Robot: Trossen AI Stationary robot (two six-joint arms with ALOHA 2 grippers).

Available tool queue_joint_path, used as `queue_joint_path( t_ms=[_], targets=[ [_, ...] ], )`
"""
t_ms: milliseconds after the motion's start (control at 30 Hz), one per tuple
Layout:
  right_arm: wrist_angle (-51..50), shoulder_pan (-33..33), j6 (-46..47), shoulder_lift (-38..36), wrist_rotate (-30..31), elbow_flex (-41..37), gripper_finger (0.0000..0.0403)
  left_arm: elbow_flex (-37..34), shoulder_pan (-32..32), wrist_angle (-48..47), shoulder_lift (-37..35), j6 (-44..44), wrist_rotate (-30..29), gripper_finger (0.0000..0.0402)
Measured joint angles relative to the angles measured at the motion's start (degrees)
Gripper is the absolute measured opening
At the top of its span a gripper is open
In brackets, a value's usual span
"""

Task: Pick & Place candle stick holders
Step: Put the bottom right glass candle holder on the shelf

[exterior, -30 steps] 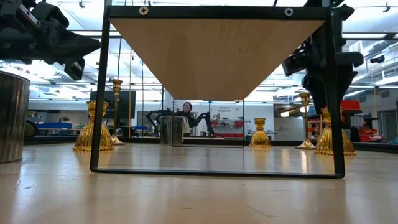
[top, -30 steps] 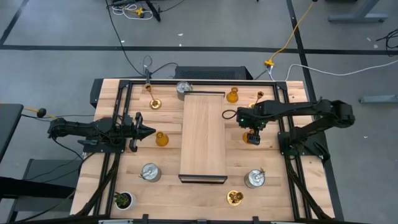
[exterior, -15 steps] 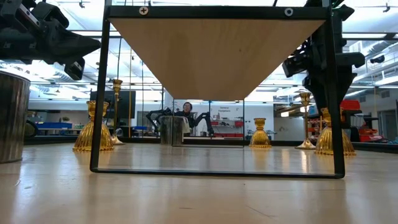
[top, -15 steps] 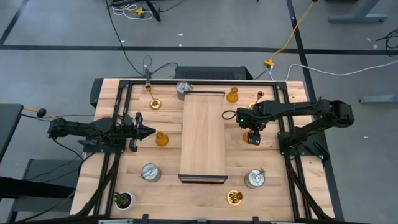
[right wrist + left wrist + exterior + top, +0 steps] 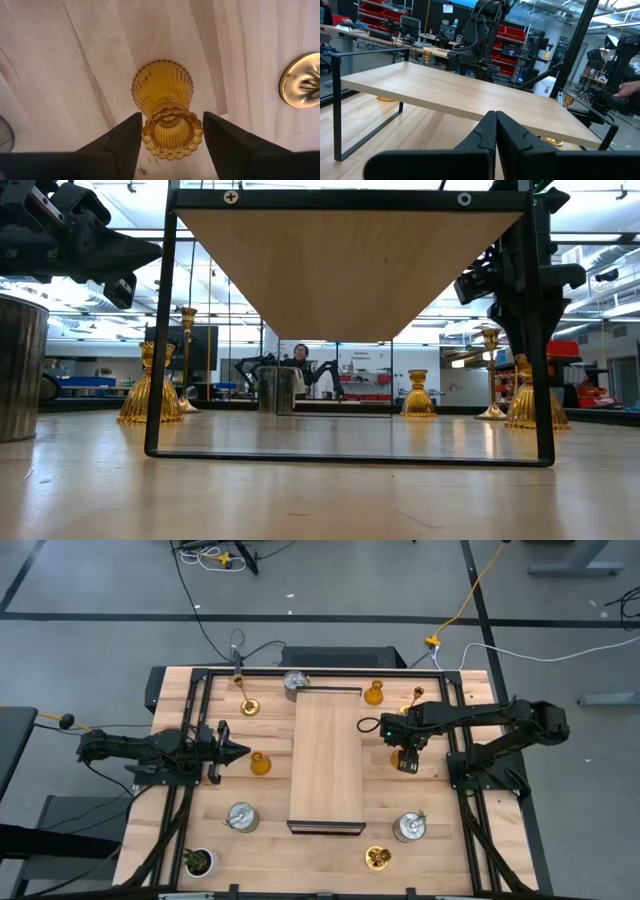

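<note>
Directly above an amber holder (image 5: pixel 167 112) on the bench (image 5: pixel 440 840), the right hand (image 5: pixel 170 131) hung spread to straddle it, needing only descent and closure, while the clenched left hand (image 5: pixel 496 131) waited.

Floor: grey concrete floor (image 5: pixel 330 600) with loose black cables (image 5: pixel 215 555).
Shelving: red storage bins (image 5: pixel 370 11) on racks.
Background: a seated person (image 5: pixel 300 358) at a desk.

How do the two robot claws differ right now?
The left gripper is shut, its fingers pressed together and empty; the right gripper is open, straddling an amber holder. The left points sideways toward the shelf; the right points down at the table. Both are dark and two-fingered.
</note>
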Motion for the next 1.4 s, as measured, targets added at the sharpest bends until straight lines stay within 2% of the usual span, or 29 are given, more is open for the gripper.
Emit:
queue_joint_path(
  t_ms=[267,1067,1233,1400],
  targets=[
    [0.0,0.0,0.0,0.0,0.1,0.0,0.0183,0.0,0.0,0.0,0.0,0.0,0.0,0.001],
    [-0.1,0.0,0.0,-0.1,0.4,0.0,0.0179,0.0,0.0,0.0,0.0,0.0,0.0,0.001],
    [-0.2,0.0,0.1,-0.1,0.1,0.0,0.0189,0.0,0.0,0.0,0.0,0.0,0.0,0.001],
    [-0.1,0.0,0.2,0.0,1.1,0.0,0.0221,0.0,0.0,0.0,0.0,0.0,0.0,0.001]
  ],
)
